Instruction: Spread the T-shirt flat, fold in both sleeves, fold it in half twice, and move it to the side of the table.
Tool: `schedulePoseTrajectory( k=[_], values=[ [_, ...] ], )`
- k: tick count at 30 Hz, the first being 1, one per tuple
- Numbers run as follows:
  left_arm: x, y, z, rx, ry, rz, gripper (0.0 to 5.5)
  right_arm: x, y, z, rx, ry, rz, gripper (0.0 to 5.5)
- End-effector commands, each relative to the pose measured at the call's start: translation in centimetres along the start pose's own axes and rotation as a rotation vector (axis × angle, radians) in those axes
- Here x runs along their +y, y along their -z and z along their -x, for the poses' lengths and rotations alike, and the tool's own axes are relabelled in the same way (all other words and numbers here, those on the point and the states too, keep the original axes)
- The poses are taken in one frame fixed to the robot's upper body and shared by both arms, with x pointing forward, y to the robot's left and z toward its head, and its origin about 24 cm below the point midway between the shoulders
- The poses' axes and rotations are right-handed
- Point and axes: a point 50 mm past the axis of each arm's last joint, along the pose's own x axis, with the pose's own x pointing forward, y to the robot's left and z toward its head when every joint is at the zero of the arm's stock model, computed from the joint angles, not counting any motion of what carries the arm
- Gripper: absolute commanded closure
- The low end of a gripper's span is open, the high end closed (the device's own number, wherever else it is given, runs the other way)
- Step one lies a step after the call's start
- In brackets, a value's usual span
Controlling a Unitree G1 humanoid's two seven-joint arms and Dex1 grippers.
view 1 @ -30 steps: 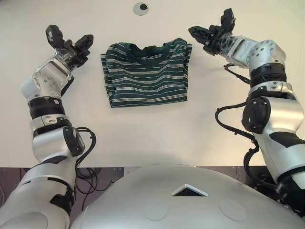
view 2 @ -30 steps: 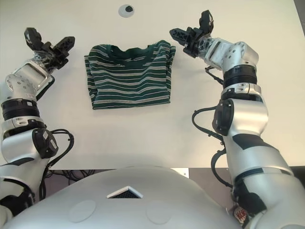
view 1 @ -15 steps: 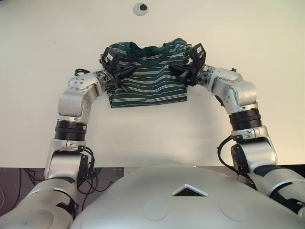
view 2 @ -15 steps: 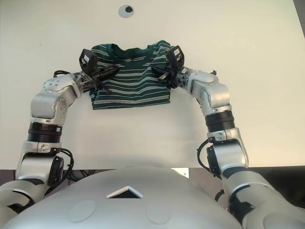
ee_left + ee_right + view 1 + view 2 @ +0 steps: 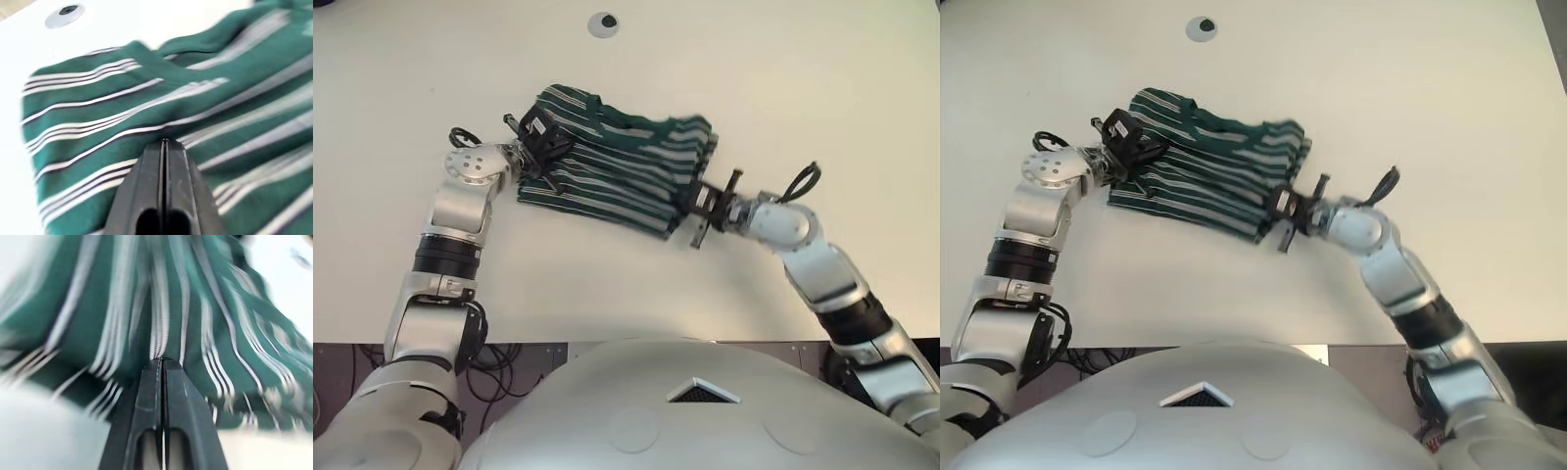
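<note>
Folded green white-striped T-shirt (image 5: 612,162) is lying askew on white table (image 5: 803,78) | left gripper (image 5: 546,147) and right gripper (image 5: 690,201) are clamping shut on opposite edges | likely turning the folded shirt around on the table

Folded green striped T-shirt (image 5: 612,166), skewed on the table.

From the head, my two cameras look forward and down over the white table (image 5: 822,88). Both eyes share the striped T-shirt (image 5: 617,171) and the round cable port (image 5: 602,23), shifted slightly sideways between them. Each wrist camera sights along its closed fingers, left gripper (image 5: 165,142) and right gripper (image 5: 160,361), very close against the cloth. The left wrist camera also takes in the port.
</note>
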Motion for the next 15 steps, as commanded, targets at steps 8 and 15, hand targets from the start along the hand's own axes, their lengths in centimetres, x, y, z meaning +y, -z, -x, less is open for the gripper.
schedulePoseTrajectory(
  k=[8,15],
  values=[
    [-1.7,-6.0,-3.5,-0.242,0.108,-0.297,5.49,4.4,-3.5,2.1,-0.168,-0.145,-0.238,5.48],
    [-0.7,-6.7,3.5,-0.471,0.063,-0.298,5.49,0.7,-7.0,6.9,-0.419,0.04,-0.346,5.48]
  ],
)
